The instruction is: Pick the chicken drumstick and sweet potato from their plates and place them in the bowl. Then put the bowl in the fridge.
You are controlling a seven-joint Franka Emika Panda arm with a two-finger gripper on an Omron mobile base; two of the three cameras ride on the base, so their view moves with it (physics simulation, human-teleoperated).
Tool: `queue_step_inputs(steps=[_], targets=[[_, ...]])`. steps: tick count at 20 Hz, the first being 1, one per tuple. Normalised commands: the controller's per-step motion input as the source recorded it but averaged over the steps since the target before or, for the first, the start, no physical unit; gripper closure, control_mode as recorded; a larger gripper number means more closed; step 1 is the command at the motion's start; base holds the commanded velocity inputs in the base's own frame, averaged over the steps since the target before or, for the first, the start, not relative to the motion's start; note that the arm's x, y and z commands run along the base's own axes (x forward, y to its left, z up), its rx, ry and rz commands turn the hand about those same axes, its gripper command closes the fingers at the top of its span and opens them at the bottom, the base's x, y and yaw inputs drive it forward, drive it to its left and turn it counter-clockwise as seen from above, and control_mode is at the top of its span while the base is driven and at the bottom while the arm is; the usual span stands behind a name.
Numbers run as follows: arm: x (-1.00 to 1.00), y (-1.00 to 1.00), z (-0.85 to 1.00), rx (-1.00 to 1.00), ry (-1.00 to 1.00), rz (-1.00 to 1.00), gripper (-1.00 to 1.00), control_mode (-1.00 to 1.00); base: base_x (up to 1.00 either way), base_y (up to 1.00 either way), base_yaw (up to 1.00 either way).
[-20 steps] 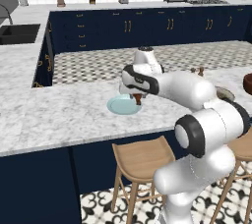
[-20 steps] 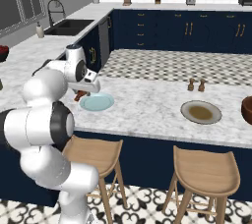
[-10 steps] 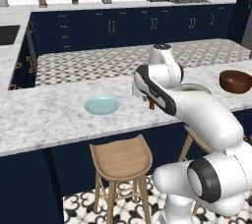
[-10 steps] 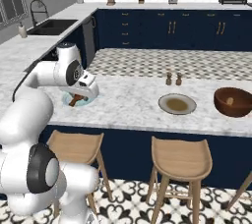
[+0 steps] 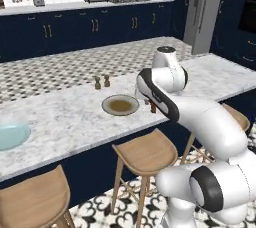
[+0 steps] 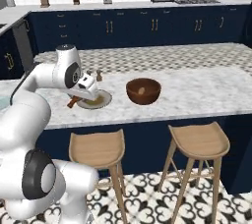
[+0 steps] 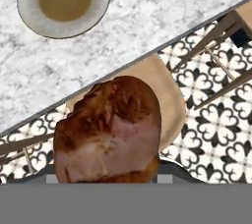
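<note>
My gripper (image 6: 77, 98) is shut on the chicken drumstick (image 7: 109, 130), whose reddish-brown meaty end looms large in the hand view. The drumstick (image 5: 153, 107) hangs just above the counter's front edge, beside the grey-beige plate (image 5: 120, 105), which is bare. In the right base view the drumstick (image 6: 73, 102) sits left of that plate (image 6: 98, 101). The dark wooden bowl (image 6: 143, 91) stands to the plate's right with a small tan lump, the sweet potato (image 6: 141, 90), inside. The pale blue plate (image 5: 10, 136) lies far along the counter, bare. The grey fridge (image 5: 202, 8) stands at the back.
Two small shakers (image 5: 101, 82) stand on the marble counter (image 5: 65, 122) behind the grey-beige plate. Wooden stools (image 6: 96, 148) line the counter's front, one of them (image 7: 167, 95) right below the hand. Navy cabinets run along the back wall.
The base has driven along the counter, so both base views shifted. My gripper, still holding the drumstick, has gone from over the pale blue plate to beside the grey-beige plate.
</note>
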Motion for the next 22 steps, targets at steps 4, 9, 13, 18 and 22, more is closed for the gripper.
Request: queue_step_inputs(steps=[4, 9, 13, 18, 22], targets=[[0.0, 0.0, 0.0, 0.0, 0.0, 0.0, 1.0, 1.0, 0.47, -1.0, -0.26], [0.0, 0.0, 0.0, 0.0, 0.0, 0.0, 1.0, 1.0, 0.8, -1.0, 0.05], [0.0, 0.0, 0.0, 0.0, 0.0, 0.0, 1.0, 1.0, -0.5, -1.0, 0.28], [0.0, 0.0, 0.0, 0.0, 0.0, 0.0, 1.0, 1.0, 0.34, -0.89, 0.11], [0.0, 0.0, 0.0, 0.0, 0.0, 0.0, 1.0, 1.0, 1.0, -0.66, 0.26]])
